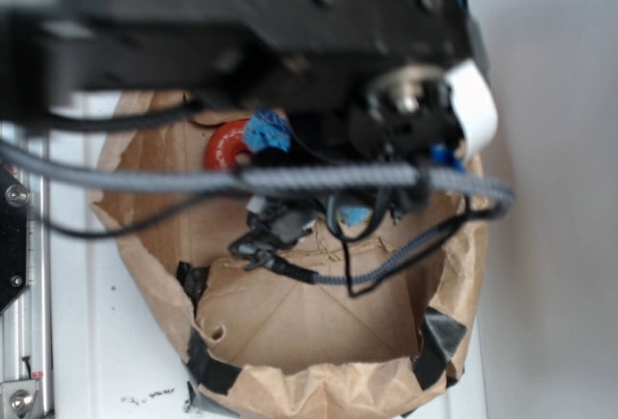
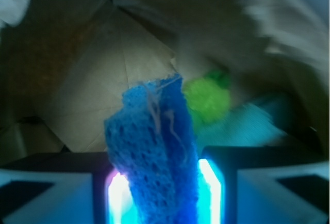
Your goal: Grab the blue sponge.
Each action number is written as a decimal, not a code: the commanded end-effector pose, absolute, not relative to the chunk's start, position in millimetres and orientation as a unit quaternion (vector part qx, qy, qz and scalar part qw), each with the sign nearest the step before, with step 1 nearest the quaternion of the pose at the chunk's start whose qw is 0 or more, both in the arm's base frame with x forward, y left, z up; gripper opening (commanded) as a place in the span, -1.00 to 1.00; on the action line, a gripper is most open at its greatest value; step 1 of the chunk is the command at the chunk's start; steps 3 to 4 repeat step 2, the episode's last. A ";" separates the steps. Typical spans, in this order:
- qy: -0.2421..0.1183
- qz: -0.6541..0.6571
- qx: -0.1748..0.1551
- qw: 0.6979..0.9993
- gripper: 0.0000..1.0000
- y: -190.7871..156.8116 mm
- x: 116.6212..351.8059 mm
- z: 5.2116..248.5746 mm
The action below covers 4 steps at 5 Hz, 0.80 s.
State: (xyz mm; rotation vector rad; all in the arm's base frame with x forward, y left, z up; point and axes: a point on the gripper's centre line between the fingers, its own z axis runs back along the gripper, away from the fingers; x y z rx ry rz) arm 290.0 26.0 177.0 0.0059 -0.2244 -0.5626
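Because the blue sponge (image 2: 154, 152) stands upright between the two pads (image 2: 211, 193) in the wrist view, squeezed narrow at the bottom and fanning out above, I'd say the gripper (image 2: 157, 203) is pinching it firmly rather than just resting against it. Its frayed, paler edge sticks up at the top, with a few loose threads trailing down the face. From where I stand, the arm (image 1: 261, 23) hangs over a crumpled brown paper bag (image 1: 290, 380) that has been rolled down and taped at the rim with black tape (image 1: 208, 366), which makes a shallow nest so things inside can be reached from above. A scrap of blue shows just under the arm beside an orange ring (image 1: 227, 146), and that looks like the same sponge, though the blur and the cables (image 1: 290, 180) draped across make it hard to be sure. Behind the sponge, on the paper floor, lie a bright green fuzzy lump (image 2: 209, 99) and a pale teal cloth (image 2: 242, 123), both apart from the grip. Whether the sponge is off the floor of the bag I cannot tell. My guess is the grab is essentially made, and lifting clear of the bag's walls is what remains.
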 end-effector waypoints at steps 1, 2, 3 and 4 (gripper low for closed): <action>-0.128 -0.204 0.026 0.970 -1.00 10.7 267.6 246.4; -0.089 -0.259 0.079 0.959 1.00 -3.4 265.2 241.5; -0.089 -0.259 0.079 0.959 1.00 -3.4 265.2 241.5; -0.089 -0.259 0.079 0.959 1.00 -3.4 265.2 241.5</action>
